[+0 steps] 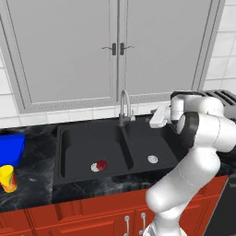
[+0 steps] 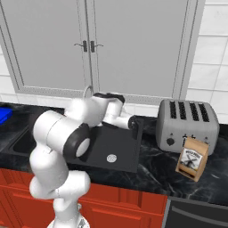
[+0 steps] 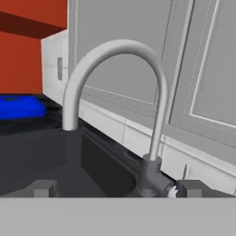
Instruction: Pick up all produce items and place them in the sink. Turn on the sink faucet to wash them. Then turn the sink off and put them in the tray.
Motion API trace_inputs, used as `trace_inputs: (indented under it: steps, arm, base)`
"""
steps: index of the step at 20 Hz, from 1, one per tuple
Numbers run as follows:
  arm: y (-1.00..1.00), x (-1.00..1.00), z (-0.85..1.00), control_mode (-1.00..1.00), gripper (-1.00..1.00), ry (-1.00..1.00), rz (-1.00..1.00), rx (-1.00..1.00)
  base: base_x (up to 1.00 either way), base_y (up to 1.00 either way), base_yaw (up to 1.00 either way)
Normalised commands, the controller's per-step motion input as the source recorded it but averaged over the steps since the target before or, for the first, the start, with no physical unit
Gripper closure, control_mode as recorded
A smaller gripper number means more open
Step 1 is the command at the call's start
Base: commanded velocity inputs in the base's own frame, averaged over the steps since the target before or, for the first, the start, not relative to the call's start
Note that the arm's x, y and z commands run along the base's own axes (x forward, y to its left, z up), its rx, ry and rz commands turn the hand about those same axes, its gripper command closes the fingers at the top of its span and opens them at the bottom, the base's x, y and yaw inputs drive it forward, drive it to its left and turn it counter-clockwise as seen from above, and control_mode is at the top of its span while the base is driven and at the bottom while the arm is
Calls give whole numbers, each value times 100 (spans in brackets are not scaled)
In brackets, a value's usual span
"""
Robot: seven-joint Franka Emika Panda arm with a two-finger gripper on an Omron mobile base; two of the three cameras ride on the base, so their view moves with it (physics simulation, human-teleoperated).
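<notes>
One open, empty hand (image 3: 113, 190) faces the faucet (image 3: 138, 115) base just ahead; the red fruit (image 1: 101, 164) already lies in the sink's (image 1: 92, 133) left basin.

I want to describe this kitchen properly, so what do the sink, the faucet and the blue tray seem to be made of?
Sink: looks like matte black composite or coated metal, since it shows no glare.
Faucet: probably brushed metal, grey-silver with a soft sheen along the arch.
Tray: likely smooth plastic, given its bright uniform blue and rounded walls.
Everything is rendered, so these are guesses from the surface look.
</notes>
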Motion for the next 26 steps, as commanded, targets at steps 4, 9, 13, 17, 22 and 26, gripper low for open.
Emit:
trace_inputs:
  steps: [4, 9, 13, 17, 22, 26]
  arm:
    - [1, 43, -17, -100, -100, 0, 0, 0]
    - [5, 42, -16, -100, -100, -1, 0, 0]
    - [11, 36, -15, -100, -100, -1, 1, 0]
    - [16, 35, -18, -100, -100, -1, 1, 0]
    - [15, 36, -16, -100, -100, 0, 1, 0]
    - [14, 35, -15, -100, -100, 0, 1, 0]
  base:
    - [0, 0, 0]
    - [0, 0, 0]
    - [0, 0, 0]
    - [0, 0, 0]
    - [0, 0, 0]
    - [0, 0, 0]
